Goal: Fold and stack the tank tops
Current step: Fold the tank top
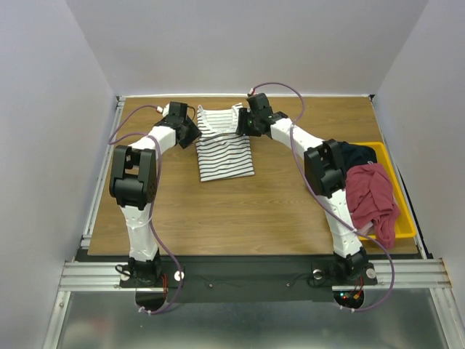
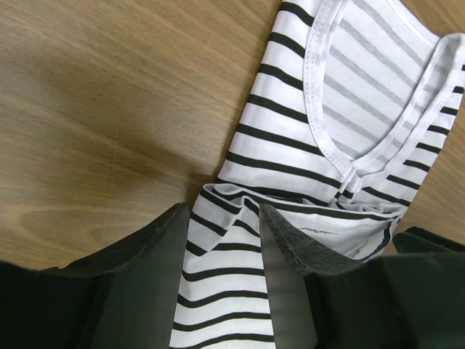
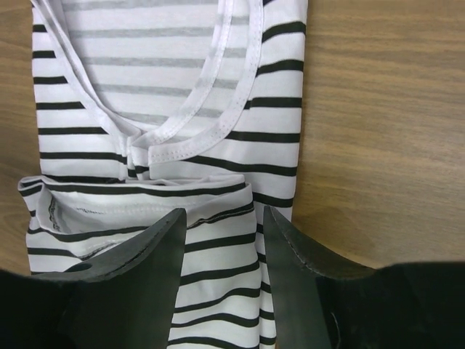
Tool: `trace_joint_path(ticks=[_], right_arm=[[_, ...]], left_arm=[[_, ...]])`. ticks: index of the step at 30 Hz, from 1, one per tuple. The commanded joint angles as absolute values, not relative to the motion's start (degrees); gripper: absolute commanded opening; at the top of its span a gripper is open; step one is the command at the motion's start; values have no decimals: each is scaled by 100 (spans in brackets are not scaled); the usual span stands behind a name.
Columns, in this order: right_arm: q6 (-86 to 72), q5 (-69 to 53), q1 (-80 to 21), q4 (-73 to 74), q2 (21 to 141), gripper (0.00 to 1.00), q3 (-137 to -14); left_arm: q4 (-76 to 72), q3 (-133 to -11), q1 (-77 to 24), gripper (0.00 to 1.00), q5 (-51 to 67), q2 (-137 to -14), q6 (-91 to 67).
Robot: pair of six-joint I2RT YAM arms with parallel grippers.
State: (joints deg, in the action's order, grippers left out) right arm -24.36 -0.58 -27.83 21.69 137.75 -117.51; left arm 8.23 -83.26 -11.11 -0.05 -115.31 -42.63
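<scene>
The white tank top with thin dark stripes [image 1: 226, 150] lies flat on the far middle of the table, narrowed into a strip. A folded layer ends just below its neckline in the left wrist view [image 2: 349, 109] and the right wrist view [image 3: 167, 87]. My left gripper [image 1: 194, 134] is at its far left corner, and its jaws [image 2: 224, 211] stand apart over striped cloth. My right gripper [image 1: 242, 125] is at the far right corner, and its jaws [image 3: 224, 212] stand apart over the cloth too. The dark red tank top [image 1: 372, 198] lies crumpled in a bin at the right.
A yellow bin [image 1: 404, 218] stands at the table's right edge, with a dark cloth [image 1: 360, 153] at its far end. The right arm's elbow [image 1: 325, 167] rises next to the bin. Grey walls close in the table on three sides.
</scene>
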Motion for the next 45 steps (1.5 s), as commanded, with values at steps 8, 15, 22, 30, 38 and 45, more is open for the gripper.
trace_joint_path(ticks=[8, 15, 22, 30, 38, 45], right_arm=[[-2215, 184, -2821, 1934, 14098, 52, -12401], [-2232, 132, -2830, 1934, 14238, 52, -12454], [-2224, 149, -2821, 1934, 14282, 50, -12524], [-2224, 149, -2821, 1942, 14265, 34, -12560], [-2276, 149, -2830, 1934, 14221, 16, -12595], [-2338, 132, -2821, 1942, 14098, 6, -12621]], left_arm=[[774, -8420, -1037, 54, -26, -11549, -4070], [774, -8429, -1028, 55, -26, -11663, -4034], [712, -8560, -1028, 54, 167, -11821, -4017], [668, -8728, -1028, 32, 343, -11971, -4017], [650, -8807, -1037, 1, 387, -11866, -3973], [694, -8859, -1072, 0, 334, -11760, -3788]])
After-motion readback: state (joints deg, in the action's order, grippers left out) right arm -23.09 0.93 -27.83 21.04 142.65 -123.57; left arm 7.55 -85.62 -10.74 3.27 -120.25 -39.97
